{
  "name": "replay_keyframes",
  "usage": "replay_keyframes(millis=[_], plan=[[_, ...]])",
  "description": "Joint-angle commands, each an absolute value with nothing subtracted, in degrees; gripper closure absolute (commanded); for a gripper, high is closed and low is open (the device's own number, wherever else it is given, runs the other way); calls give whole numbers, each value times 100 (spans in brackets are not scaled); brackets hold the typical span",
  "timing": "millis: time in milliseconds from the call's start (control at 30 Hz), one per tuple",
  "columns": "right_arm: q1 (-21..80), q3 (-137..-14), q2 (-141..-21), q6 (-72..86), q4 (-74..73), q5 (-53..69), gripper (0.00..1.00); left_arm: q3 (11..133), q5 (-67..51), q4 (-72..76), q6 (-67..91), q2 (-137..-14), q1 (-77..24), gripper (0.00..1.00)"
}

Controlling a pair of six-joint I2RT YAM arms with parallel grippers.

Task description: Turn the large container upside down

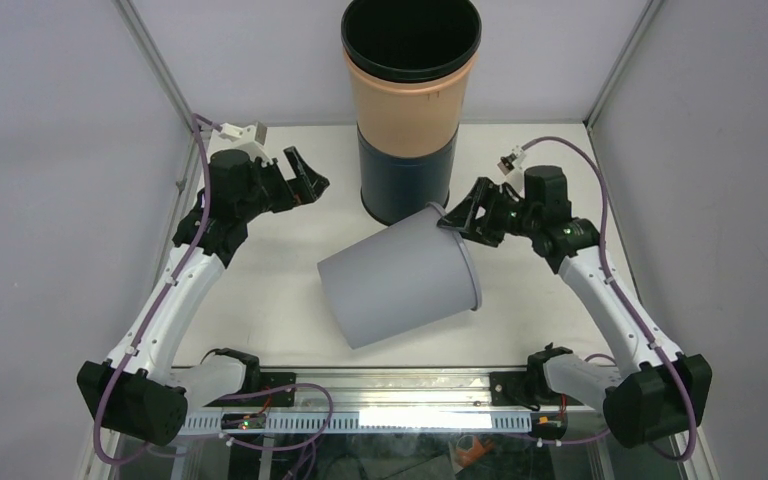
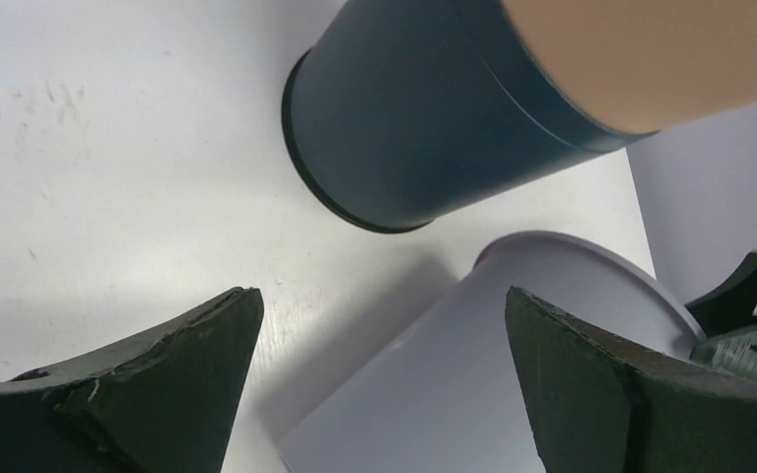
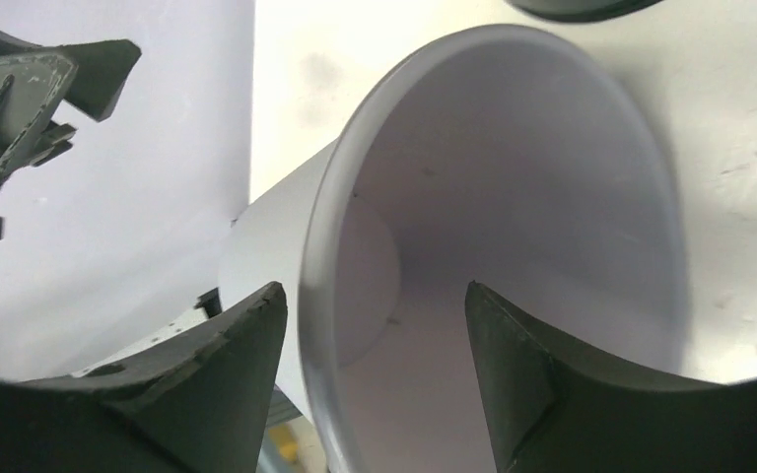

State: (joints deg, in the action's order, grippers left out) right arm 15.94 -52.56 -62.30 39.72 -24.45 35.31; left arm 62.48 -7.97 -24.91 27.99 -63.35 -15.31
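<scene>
The white table point(image 1: 280, 310) carries everything in the top view, with grey walls around three sides.

At 12 o'clock on it stands the tall stack point(image 1: 407, 110), upright, with a dark blue lower section, a peach band above that and a dark open rim on top.

The grey container point(image 1: 400, 285) lies on its side near the middle of the table, just at 6 o'clock of the tall stack's foot. Its open mouth faces about 2 o'clock and its closed base points toward 8 o'clock. It is not upside down.

The left arm point(image 1: 175, 300) runs up from its base at 7 o'clock, and the right arm point(image 1: 620, 300) from its base at 5 o'clock.

The left gripper point(image 1: 305, 172) hovers at 10 o'clock of the grey container, well apart from it. Its jaws are spread wide and hold nothing; its wrist camera shows table, the tall stack's foot and the container's rim beyond them.

The right gripper point(image 1: 452, 220) sits at the part of the container's rim nearest the tall stack, at about 1 o'clock of the container. In its wrist camera the outer finger point(image 3: 227, 365) stands outside the rim wall and the inner finger point(image 3: 532, 384) inside the mouth. The jaws are parted wider than the wall between them, so the rim is straddled but not pinched.
</scene>
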Motion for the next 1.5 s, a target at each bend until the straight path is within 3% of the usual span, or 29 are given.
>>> replay_keyframes(millis=[0,200,367,567,733,967,1200,1467], plan=[[1697,-6254,-6344,2423,-4118,2367,30,6342,-1292,-2671,2769,-6231,-1517,1],[2145,-6913,-6547,1722,-5015,1297,33,6128,-1892,-2921,3077,-6174,-1516,1],[2405,-7190,-6664,1535,-5210,1026,39,6138,-1690,-3379,3010,-6030,-1511,1],[2507,-7419,-6835,1440,-5437,608,56,6700,-1494,-4463,2734,-6272,-1518,1],[2505,-7633,-6877,1467,-5603,483,56,7056,-1301,-5470,2630,-6460,-1516,1],[2507,-7749,-7044,1411,-5856,81,51,6594,-1727,-5238,2958,-6070,-1525,2],[2553,-7881,-7022,1356,-5902,-37,71,6156,-2047,-4918,3077,-5875,-1530,7],[2584,-7806,-7145,1312,-5828,-83,72,5579,-2519,-4394,3427,-5770,-1688,17]])
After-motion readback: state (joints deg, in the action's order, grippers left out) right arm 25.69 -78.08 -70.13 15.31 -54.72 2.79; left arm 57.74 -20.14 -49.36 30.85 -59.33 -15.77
